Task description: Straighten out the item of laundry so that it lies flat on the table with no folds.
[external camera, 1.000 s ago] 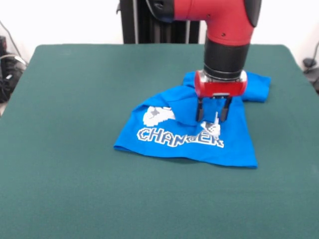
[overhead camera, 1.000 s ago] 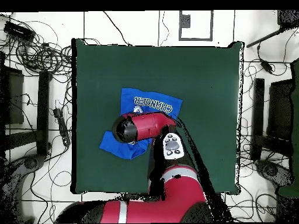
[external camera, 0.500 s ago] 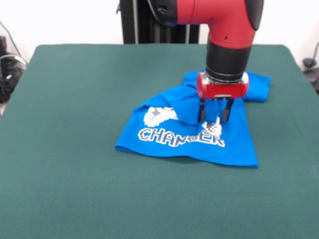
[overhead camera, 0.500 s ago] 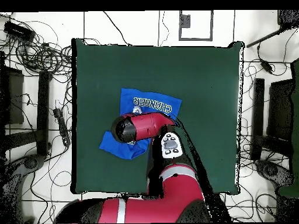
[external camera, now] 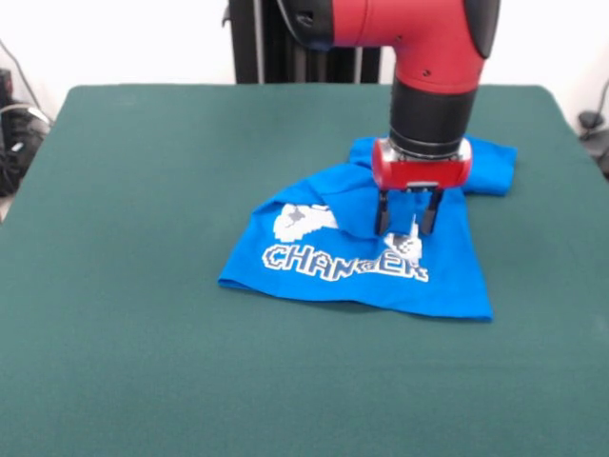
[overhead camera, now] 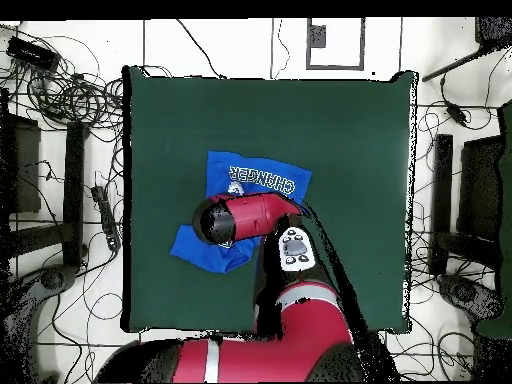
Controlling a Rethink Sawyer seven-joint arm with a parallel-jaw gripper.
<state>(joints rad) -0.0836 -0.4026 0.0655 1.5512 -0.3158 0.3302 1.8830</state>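
Gripper [external camera: 407, 225] pointing straight down over the blue T-shirt [external camera: 362, 249], jaws open wide, their tips at the cloth beside a raised fold; whether they pinch it, I cannot tell. Shirt sits crumpled right of centre on the green desk [external camera: 143, 190], "CHANGER" lettering showing, one sleeve bunched behind the arm. From overhead, the red arm [overhead camera: 245, 218] covers the shirt's middle.
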